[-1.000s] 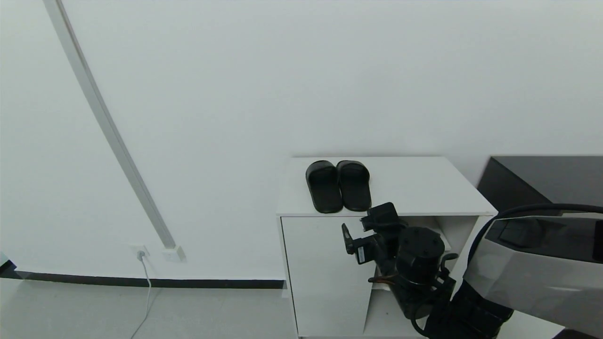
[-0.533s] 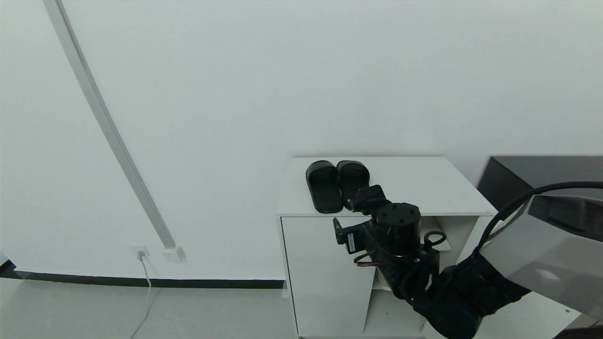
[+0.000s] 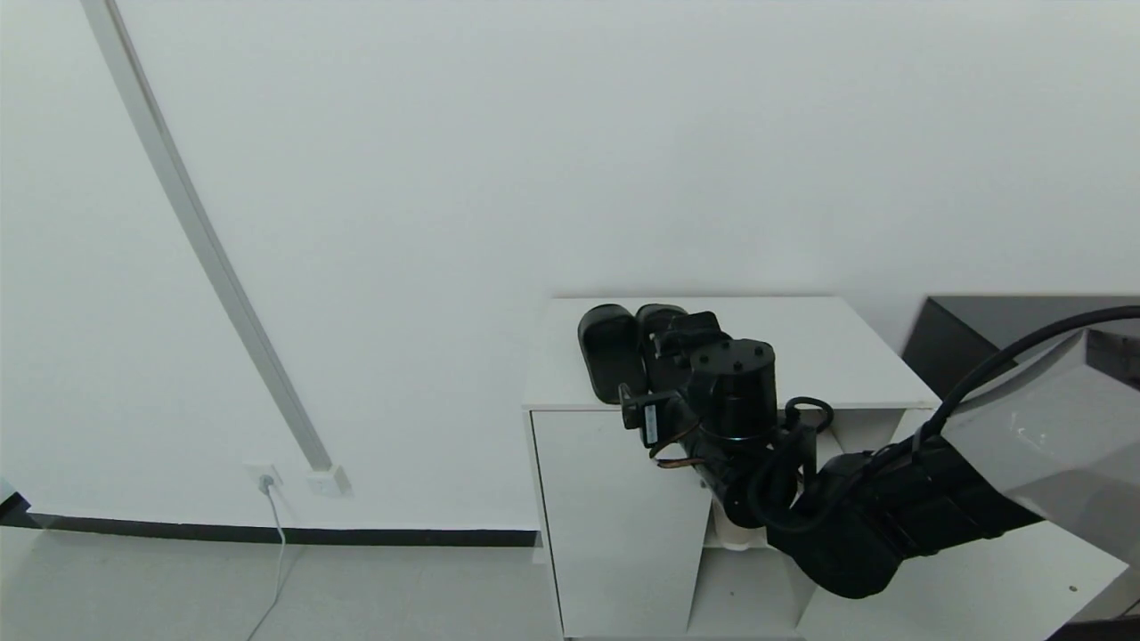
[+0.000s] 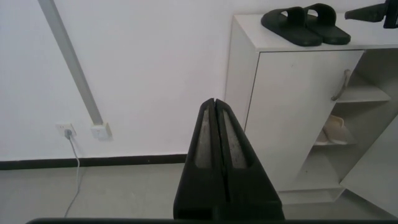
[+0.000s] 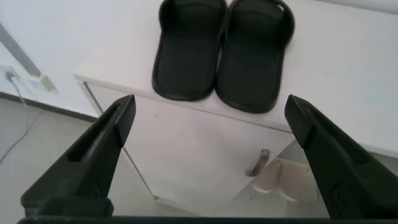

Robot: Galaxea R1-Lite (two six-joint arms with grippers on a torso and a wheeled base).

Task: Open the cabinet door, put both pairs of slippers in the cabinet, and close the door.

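Note:
A pair of black slippers (image 3: 611, 352) (image 4: 305, 17) (image 5: 221, 43) lies side by side on top of the white cabinet (image 3: 802, 347) (image 4: 298, 93) (image 5: 348, 74). My right gripper (image 3: 681, 331) (image 5: 210, 102) hovers open at the slippers' near ends, fingers spread wide, not touching. It hides most of the right slipper in the head view. The cabinet's right door (image 3: 962, 579) stands open; the left door is closed. A beige pair of slippers (image 4: 329, 129) (image 5: 277, 177) rests on a shelf inside. My left gripper (image 4: 214, 102) is shut and empty, low and left of the cabinet.
A grey conduit (image 3: 205, 240) runs slantwise down the white wall to a socket with a cable (image 3: 264, 482). Dark furniture (image 3: 1024, 338) stands right of the cabinet. Bare floor lies to the cabinet's left. A handle (image 4: 339, 84) sits on the closed door's edge.
My right arm has risen from in front of the cabinet opening to the cabinet top, and its gripper now covers the near ends of the black slippers.

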